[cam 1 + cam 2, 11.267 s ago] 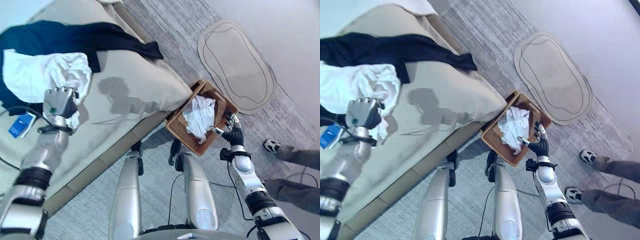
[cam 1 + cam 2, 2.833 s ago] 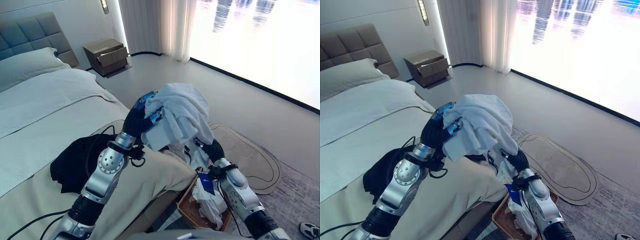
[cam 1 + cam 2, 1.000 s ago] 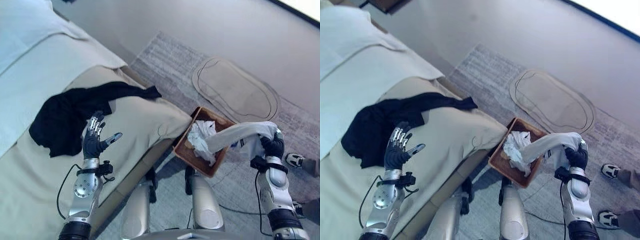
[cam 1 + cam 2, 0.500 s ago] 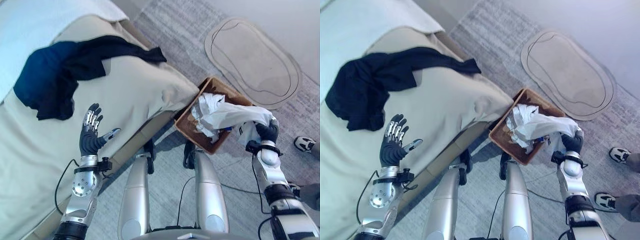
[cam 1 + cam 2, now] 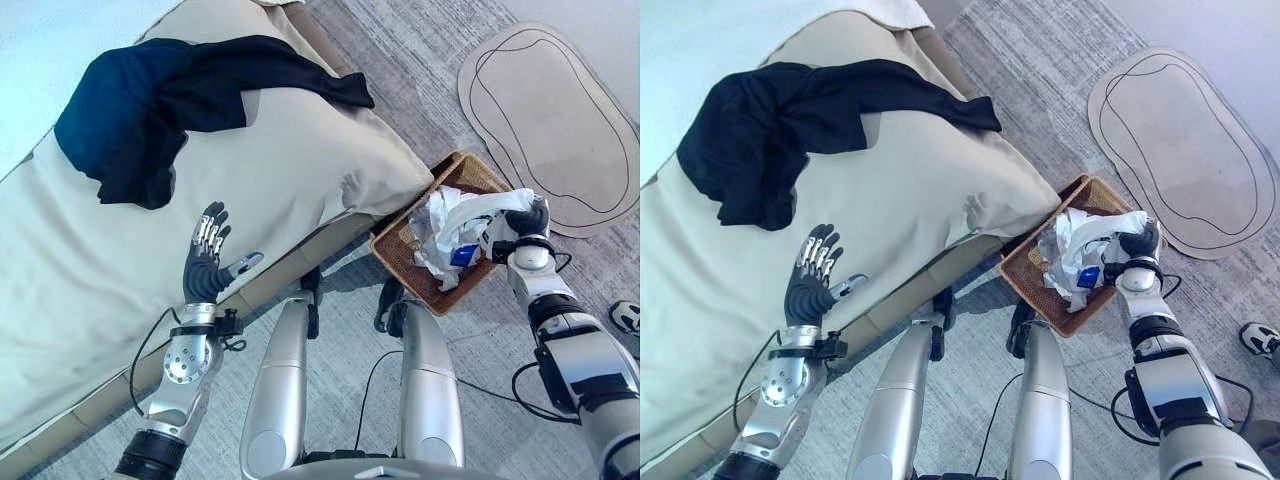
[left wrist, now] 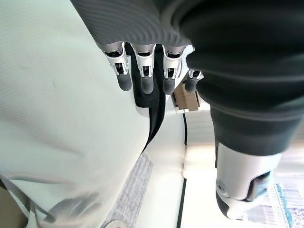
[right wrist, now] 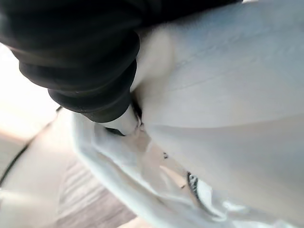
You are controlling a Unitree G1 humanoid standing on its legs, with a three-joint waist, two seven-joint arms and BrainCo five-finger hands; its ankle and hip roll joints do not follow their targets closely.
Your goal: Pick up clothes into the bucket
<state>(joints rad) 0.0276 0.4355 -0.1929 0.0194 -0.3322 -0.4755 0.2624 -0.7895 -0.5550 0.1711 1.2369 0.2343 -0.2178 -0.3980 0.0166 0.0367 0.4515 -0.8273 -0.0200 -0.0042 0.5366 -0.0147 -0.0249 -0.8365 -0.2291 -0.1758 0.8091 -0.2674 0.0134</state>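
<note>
White garment [image 5: 470, 212] is bunched over the brown wicker basket [image 5: 400, 248] on the floor beside the bed [image 5: 290, 170], draped from the basket's far side over the pile inside. A small blue tag or item [image 5: 462, 254] shows among the white cloth in the basket. Right hand [image 5: 530, 218] is at the basket's right edge, touching the white cloth, with the cloth wrapped over and around it; the right wrist view has white fabric pressed close against the dark ribbed cover. The right hand's fingers are curled on the cloth.

Black garment [image 5: 150, 105] lies spread on the beige bed cover, well apart from the basket, one sleeve or edge trailing toward the bed's corner. Nothing touches it.

Left hand [image 5: 207, 268] is raised over the near edge of the bed, palm sideways, fingers [image 5: 210, 232] spread and straight, thumb out to the side, holding nothing. Left wrist view has the fingers in a straight row above the pale bed surface.

Oval beige rug [image 5: 550, 110] lies on the grey carpet [image 5: 430, 60] beyond the basket, near but not touching it. A person's shoe [image 5: 627, 316] shows at the right edge on the carpet.
</note>
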